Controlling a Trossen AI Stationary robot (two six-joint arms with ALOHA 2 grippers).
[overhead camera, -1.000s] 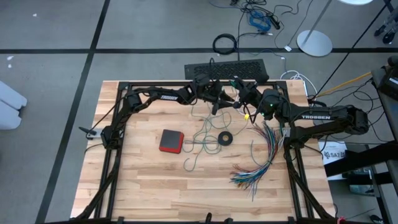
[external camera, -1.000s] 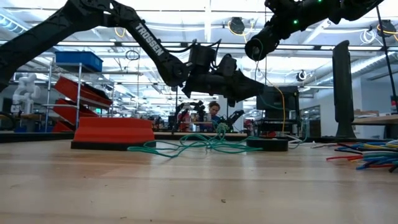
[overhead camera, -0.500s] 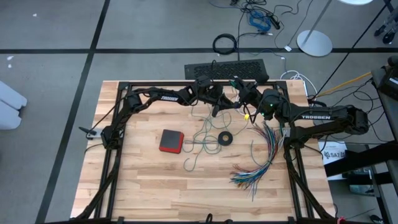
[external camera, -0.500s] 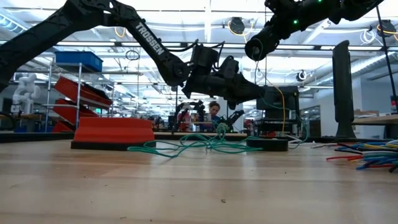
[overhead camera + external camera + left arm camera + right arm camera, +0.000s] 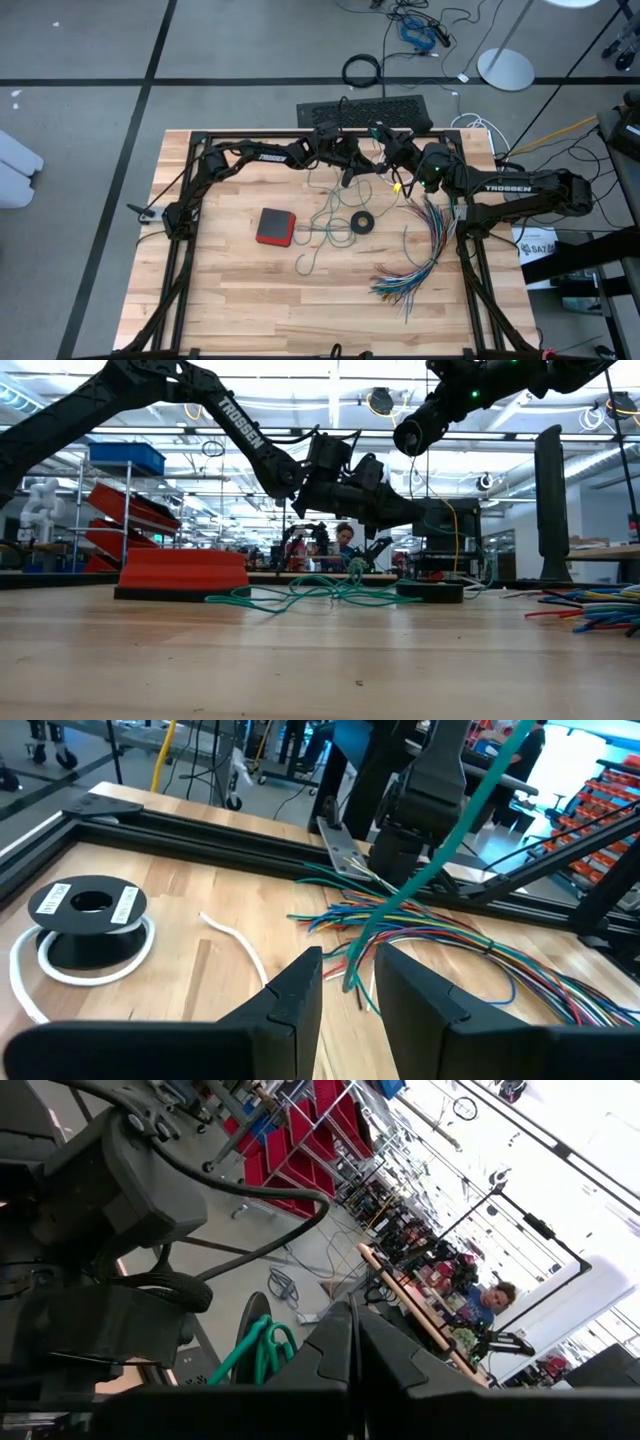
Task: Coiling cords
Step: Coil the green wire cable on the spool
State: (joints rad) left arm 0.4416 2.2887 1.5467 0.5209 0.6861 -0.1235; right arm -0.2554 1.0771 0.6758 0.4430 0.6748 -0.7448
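The teal cord [image 5: 325, 225] lies in loose loops on the table's middle. One strand [image 5: 440, 850] rises straight from between the fingers of my left gripper [image 5: 347, 960] toward my right gripper [image 5: 352, 1330]. My left gripper [image 5: 352, 178] is open, with one finger on each side of that strand; I cannot tell whether they touch it. My right gripper [image 5: 384, 150] hovers shut near the far edge, with teal loops beside it. The white cord [image 5: 235, 945] lies on the wood, partly ringing a black-and-white spool [image 5: 90, 915]. My right gripper has loops of the teal cord [image 5: 262, 1345] against the outer side of one shut finger [image 5: 325, 1350]. That finger hides where they meet, so I cannot tell whether the loops go around the fingers or are pinched. The loops hang clear of the table.
A red box [image 5: 275, 227] sits left of the teal loops and a black ring [image 5: 362, 222] right of them. A fan of multicoloured wires [image 5: 415, 255] spreads over the right half. A keyboard [image 5: 365, 112] lies beyond the far edge. Bare wood runs along the near side.
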